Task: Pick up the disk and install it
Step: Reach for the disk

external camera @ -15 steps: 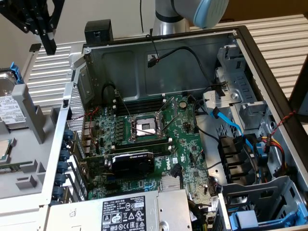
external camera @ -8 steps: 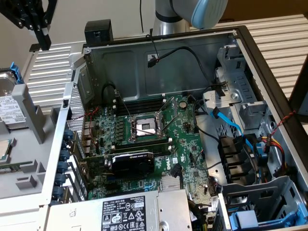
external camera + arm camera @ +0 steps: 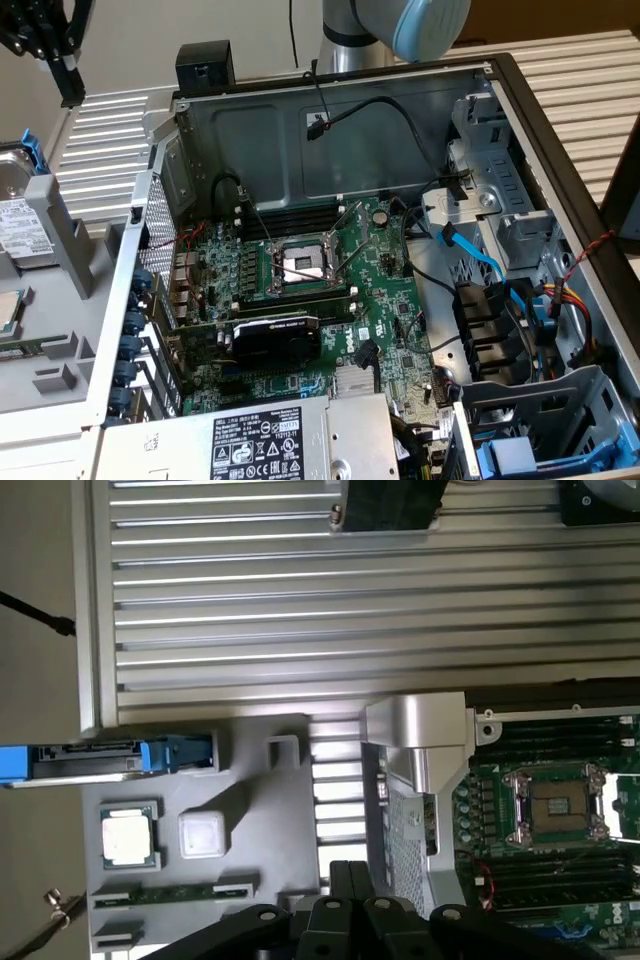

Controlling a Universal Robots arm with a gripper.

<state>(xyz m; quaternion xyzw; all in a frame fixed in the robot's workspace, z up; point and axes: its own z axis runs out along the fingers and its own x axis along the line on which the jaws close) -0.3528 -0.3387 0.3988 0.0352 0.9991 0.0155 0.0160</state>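
Standing on edge in a slot of a grey holder tray [image 3: 255,780], the disk [image 3: 100,760] shows its blue rails beside a square processor chip [image 3: 128,838], a white block [image 3: 203,835] and a memory stick [image 3: 170,891] laid in the same tray. Just beside the tray sits an open computer case [image 3: 560,150], its perforated end wall rising between the tray and the motherboard [image 3: 390,300], where a bare processor socket [image 3: 303,262], a black graphics card [image 3: 275,335] and the labelled power supply [image 3: 250,440] lie exposed among blue and black cables. The gripper [image 3: 350,872] hangs above the tray's edge, apart from the disk, its black fingers pressed together and holding nothing; in the exterior view it hovers at the upper left [image 3: 71,92]. The arm's base [image 3: 350,40] rises behind the case. Everything rests on a ribbed aluminium table [image 3: 300,600].
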